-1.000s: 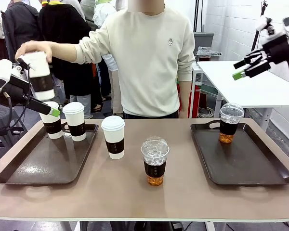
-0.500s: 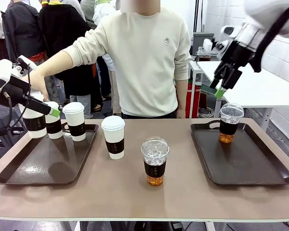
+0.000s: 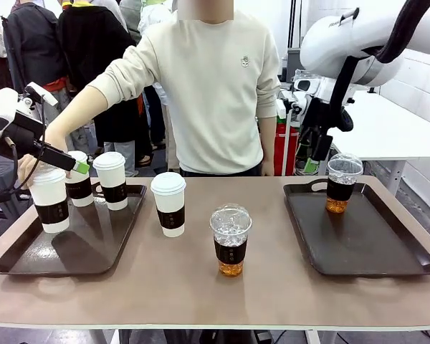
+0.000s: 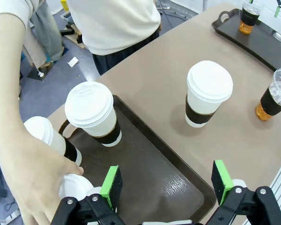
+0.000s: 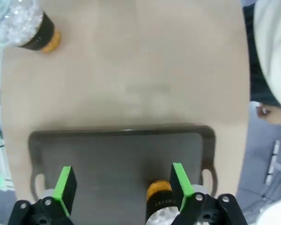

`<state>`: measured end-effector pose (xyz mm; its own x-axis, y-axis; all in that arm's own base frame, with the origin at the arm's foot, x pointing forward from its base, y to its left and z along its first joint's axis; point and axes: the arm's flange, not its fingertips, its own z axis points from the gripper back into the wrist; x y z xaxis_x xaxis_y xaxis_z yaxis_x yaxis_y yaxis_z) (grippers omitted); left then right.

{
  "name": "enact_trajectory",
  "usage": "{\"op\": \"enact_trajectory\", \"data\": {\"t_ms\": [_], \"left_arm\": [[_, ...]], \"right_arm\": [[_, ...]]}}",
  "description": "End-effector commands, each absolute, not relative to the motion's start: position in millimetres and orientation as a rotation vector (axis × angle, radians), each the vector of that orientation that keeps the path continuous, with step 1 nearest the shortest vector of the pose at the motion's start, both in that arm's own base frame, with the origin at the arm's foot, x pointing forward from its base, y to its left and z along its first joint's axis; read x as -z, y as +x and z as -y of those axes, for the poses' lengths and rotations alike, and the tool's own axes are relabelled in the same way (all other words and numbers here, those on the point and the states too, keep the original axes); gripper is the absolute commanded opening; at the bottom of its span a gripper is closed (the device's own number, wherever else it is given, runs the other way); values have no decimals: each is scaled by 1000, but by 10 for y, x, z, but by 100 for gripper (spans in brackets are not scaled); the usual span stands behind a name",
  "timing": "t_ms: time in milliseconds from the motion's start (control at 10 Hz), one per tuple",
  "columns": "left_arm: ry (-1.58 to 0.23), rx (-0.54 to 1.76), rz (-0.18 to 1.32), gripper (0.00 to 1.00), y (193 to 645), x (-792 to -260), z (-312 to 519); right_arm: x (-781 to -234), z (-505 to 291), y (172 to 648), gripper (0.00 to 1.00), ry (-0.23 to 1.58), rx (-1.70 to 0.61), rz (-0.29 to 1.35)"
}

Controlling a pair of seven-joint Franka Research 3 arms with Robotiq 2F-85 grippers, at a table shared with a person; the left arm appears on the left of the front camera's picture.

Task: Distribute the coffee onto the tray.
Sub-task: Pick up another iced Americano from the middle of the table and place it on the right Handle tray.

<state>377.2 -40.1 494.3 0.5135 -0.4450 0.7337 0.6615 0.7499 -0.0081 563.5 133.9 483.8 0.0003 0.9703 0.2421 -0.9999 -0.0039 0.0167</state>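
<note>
Coffee now: one white cup (image 3: 50,204) at the L tray's (image 3: 79,258) left edge w/ the person's hand (image 4: 33,178) on its lid; two more white cups (image 3: 112,179) at that tray's far edge; a loose white cup (image 3: 169,204) and a clear cup (image 3: 230,240) on bare table (image 3: 201,301) btwn the trays; second clear cup (image 3: 342,184) at the R tray's (image 3: 373,247) far edge, near its handle. Risks, imo: L gripper (image 4: 166,180) hangs spread over the L tray w/ one pad just beside the hand, so a drop or squeeze could nip the hand or knock the far-edge cups over. R gripper (image 5: 122,183), also spread, hovers over the R tray's far edge w/ the second clear cup beside one finger, not centred btwn the pads; coming straight down could crush its dome lid or tip it and spill. Reaching for the table's clear cup could clip the loose white cup. Hard to tell: whether the hand's cup is fully down on the tray; one far-edge cup is half behind the L gripper's finger in front view; R wrist view is blurry and cuts the cup off at the bottom edge; white cups' fill unknown.
</note>
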Motion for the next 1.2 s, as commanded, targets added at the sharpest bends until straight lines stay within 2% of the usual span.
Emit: {"op": "enact_trajectory", "data": {"t_ms": [0,100,200,700,1100], "left_arm": [[-312,677,781,100,3777,-4936,385],[-312,677,781,100,3777,-4936,385],[-312,677,781,100,3777,-4936,385],[-312,677,781,100,3777,-4936,385],[-312,677,781,100,3777,-4936,385]], "right_arm": [[-4694,-1326,5598,100,173,-1550,214],[-4575,-1338,5576,100,169,-1537,219],[-4792,-1360,5659,100,195,-1564,202],[-4766,-1369,5661,100,206,-1564,225],[-4365,-1366,5377,100,428,-1561,399]]}}
